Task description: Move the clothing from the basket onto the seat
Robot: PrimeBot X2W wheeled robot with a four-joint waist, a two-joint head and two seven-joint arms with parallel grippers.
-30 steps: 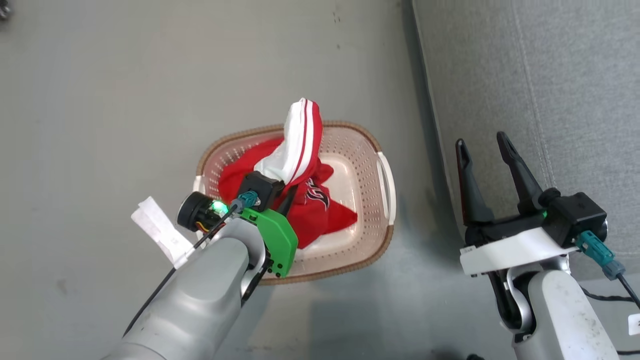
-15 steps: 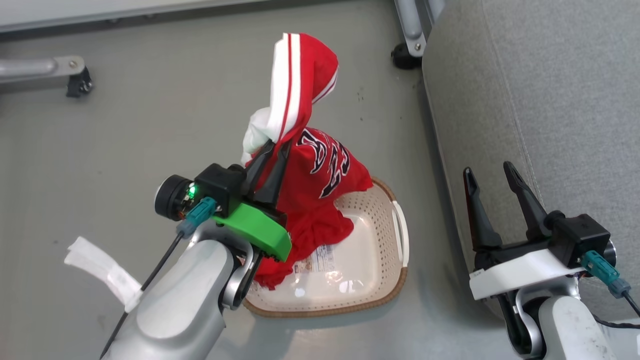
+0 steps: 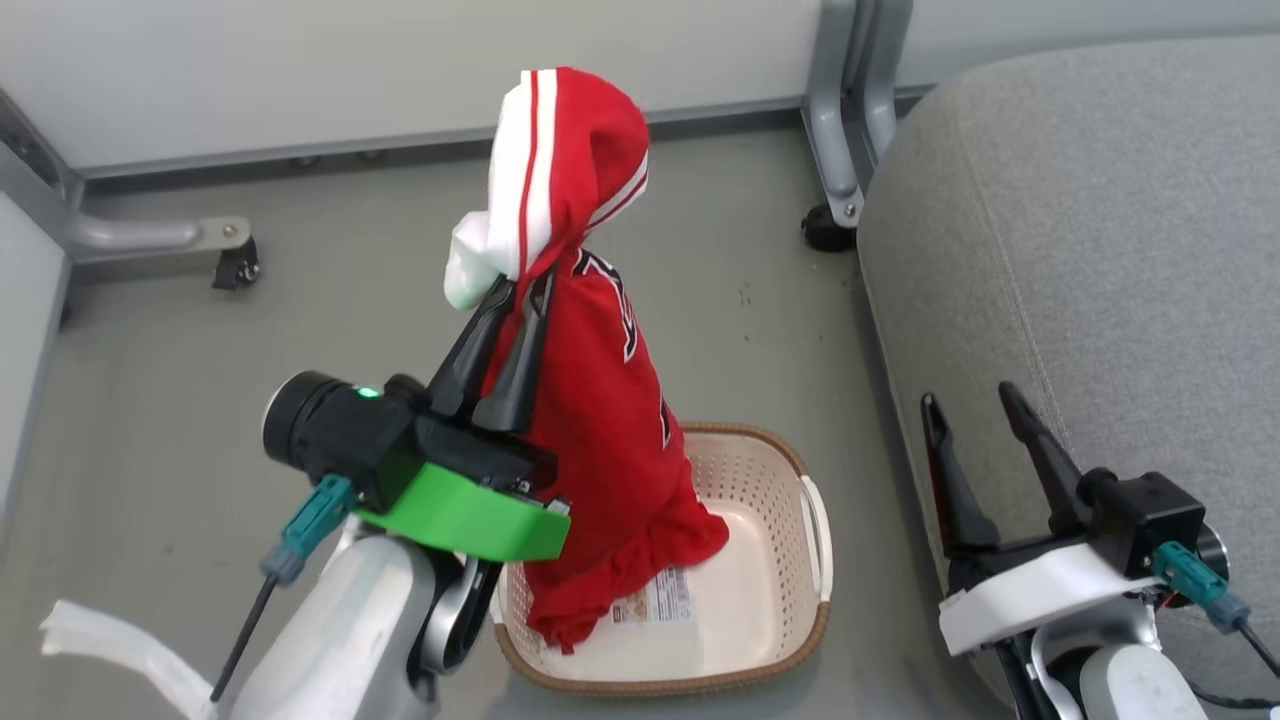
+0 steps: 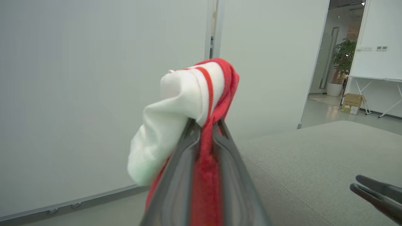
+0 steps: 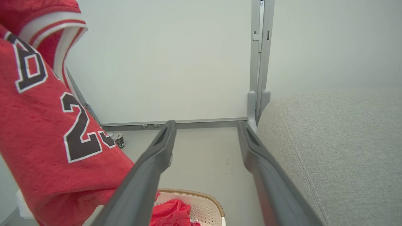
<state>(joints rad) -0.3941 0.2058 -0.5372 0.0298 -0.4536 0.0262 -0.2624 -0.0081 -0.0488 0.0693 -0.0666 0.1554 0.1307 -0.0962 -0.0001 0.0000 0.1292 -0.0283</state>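
Clothing (image 3: 600,430), a red bundle with white stripes and dark numerals, hangs in the air from the left gripper (image 3: 522,290). The gripper's two dark fingers are pinched tight on a fold near the bundle's top, and a white-and-red striped edge flops over above the fingertips. Whether the bundle is one garment or two cannot be told. Its lower end drapes down into the basket (image 3: 812,520), reaching the bottom beside a paper label (image 3: 665,598). The basket stands on the grey floor (image 3: 200,400), just beside the seat (image 3: 1100,250). The right gripper (image 3: 968,395) hovers at the seat's near edge, fingers spread wide and empty. A pale wall panel (image 3: 300,70) and a metal frame leg (image 3: 835,110) stand behind.
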